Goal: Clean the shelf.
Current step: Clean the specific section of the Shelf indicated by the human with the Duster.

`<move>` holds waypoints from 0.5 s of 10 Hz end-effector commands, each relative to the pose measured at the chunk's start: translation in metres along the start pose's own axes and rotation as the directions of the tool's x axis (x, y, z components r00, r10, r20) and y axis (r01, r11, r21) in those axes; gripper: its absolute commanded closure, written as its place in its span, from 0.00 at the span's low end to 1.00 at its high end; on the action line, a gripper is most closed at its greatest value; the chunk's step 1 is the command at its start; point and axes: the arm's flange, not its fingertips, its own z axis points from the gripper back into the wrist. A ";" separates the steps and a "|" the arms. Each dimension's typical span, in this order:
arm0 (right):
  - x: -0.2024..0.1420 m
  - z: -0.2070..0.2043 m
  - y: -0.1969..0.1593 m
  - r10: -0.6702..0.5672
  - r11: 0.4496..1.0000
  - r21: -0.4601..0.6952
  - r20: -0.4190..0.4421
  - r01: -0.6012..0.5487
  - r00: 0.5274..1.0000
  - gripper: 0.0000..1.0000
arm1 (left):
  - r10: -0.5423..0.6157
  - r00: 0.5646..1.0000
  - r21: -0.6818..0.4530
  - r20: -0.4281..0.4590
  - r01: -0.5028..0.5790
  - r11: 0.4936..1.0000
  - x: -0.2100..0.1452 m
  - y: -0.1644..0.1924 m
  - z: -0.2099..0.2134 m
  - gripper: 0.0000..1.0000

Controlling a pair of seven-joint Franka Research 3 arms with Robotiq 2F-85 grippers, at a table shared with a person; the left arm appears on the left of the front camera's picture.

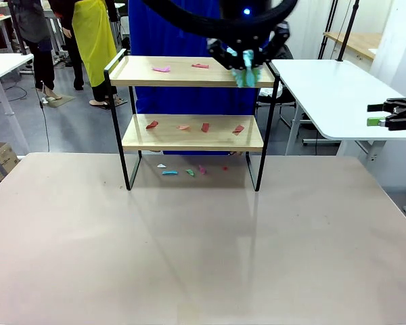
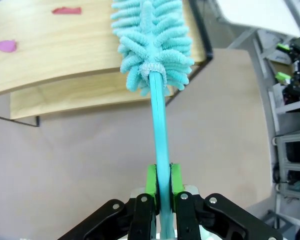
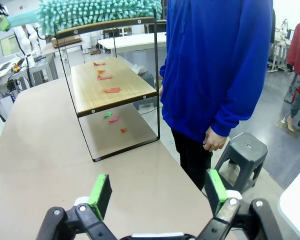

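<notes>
Front: facing two-tier light-wood, black-framed shelf (image 1: 189,71) across beige table (image 1: 189,244). Left wrist: close above same shelf. Right wrist: farther, facing its end.

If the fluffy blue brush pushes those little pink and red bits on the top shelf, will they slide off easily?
Probably. The bits look thin and flat like paper, so they are likely very light and should slide easily on the smooth top board. They won't roll, but might flutter or cling to the brush, whose strands look soft and fluffy.
</notes>
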 end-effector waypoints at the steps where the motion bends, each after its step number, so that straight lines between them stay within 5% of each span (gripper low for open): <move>1: 0.006 -0.002 0.004 -0.012 1.000 -0.013 -0.024 0.011 1.000 0.00 | -0.032 0.999 0.018 -0.029 0.032 0.999 0.002 0.051 0.011 0.87; 5: 0.006 -0.002 0.004 -0.012 1.000 -0.013 -0.024 0.011 1.000 0.00 | -0.041 0.995 0.134 -0.092 0.053 0.990 0.010 0.160 -0.001 0.87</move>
